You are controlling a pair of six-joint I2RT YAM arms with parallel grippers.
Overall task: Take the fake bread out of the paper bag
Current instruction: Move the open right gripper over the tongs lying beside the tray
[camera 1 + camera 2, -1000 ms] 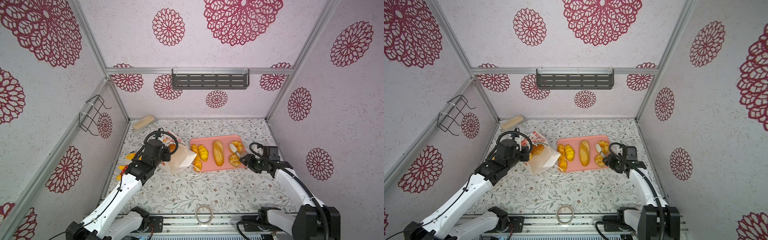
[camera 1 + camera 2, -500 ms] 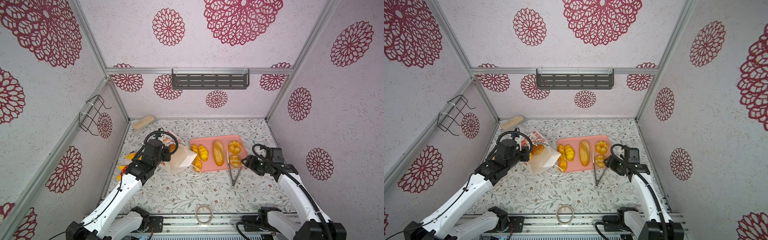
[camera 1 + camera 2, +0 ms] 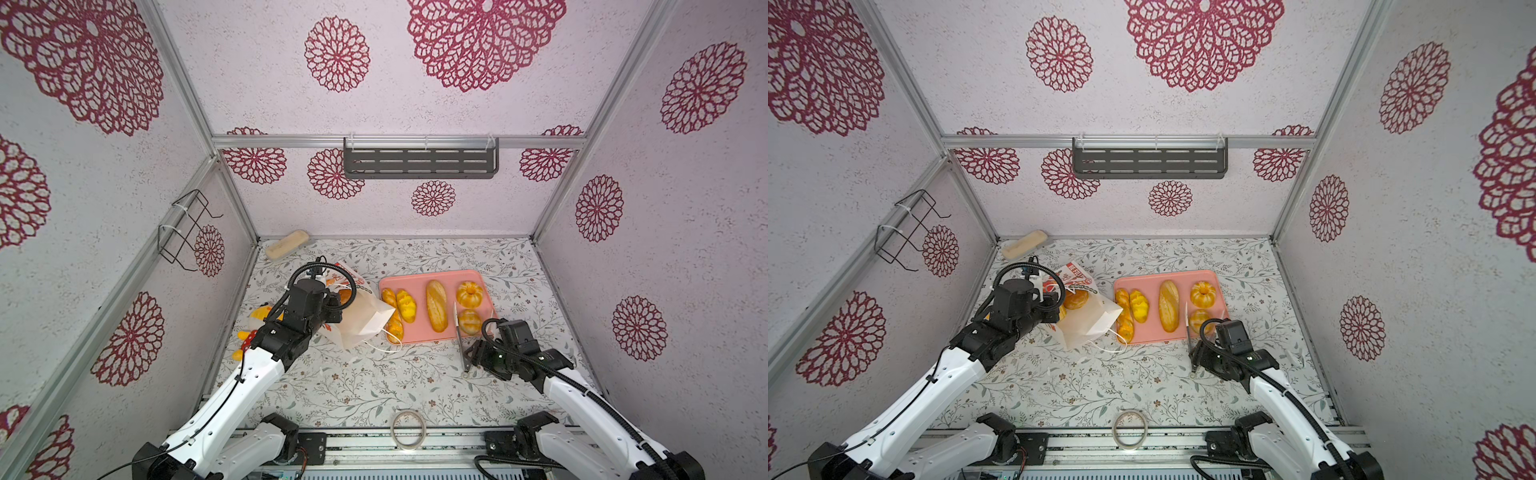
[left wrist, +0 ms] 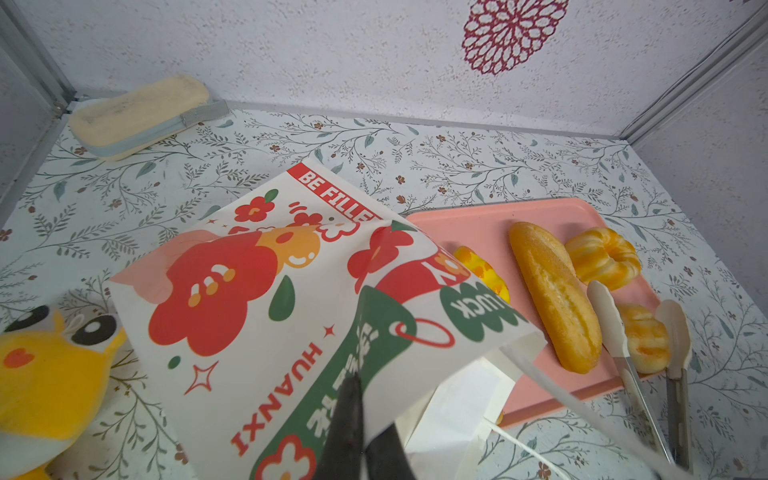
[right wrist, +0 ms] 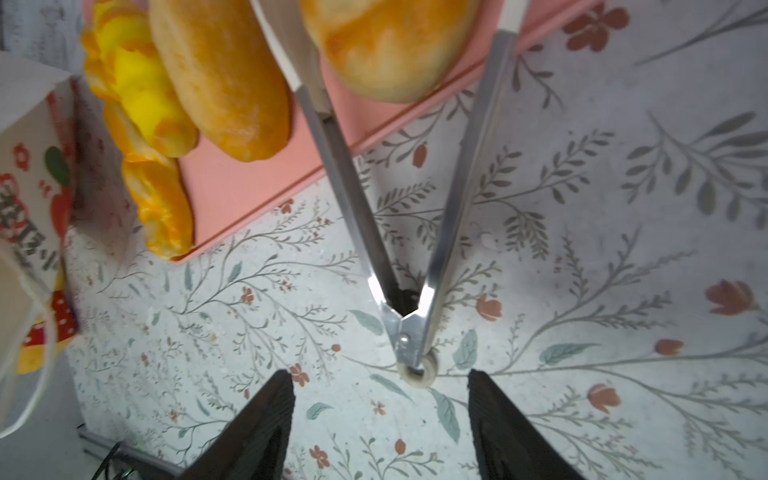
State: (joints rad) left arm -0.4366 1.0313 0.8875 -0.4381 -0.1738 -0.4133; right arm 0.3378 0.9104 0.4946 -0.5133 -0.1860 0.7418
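Left claw: the left gripper (image 4: 361,399) is pressed together on the folded rim of the paper bag (image 3: 365,320), pinching the paper.
Right claw: the right gripper (image 5: 378,374) is spread low over the desk (image 3: 374,386). Its fingers (image 5: 266,415) sit just short of the hinge ring of the tongs (image 5: 345,187), with nothing between them.
Paper bag: it is tilted, left of the desk's middle. In both top views one corner overlaps the left edge of the pink tray (image 3: 436,275). The white cord handles trail on the desk toward its near edge.
Fake bread (image 3: 406,305): six pieces are on the tray.
- The long loaf (image 3: 436,305) lies down the middle.
- The ring bun (image 3: 469,293) is toward the tray's far right corner.
- The round bun (image 3: 469,322) is toward its near right corner.
- Three yellow rolls lie along the left edge, the nearest at the near left corner beside the bag.
Bread in bag: a seventh bun (image 3: 1075,298) shows in the bag's opening, just beside the left gripper.
Tongs: they lie open across the tray's near edge. The tips flank the round bun and the hinge rests on the desk.
Left edge: a yellow plush toy (image 3: 259,311) lies between the left arm and the desk's left edge.
Far left corner: a beige block (image 3: 286,245).
Near edge: a tape ring (image 3: 408,423), about mid-way along.
Open room: bare floral surface runs from the tray's near edge to the tape ring. More shows along the far edge behind the tray, and between the tray and the right edge.
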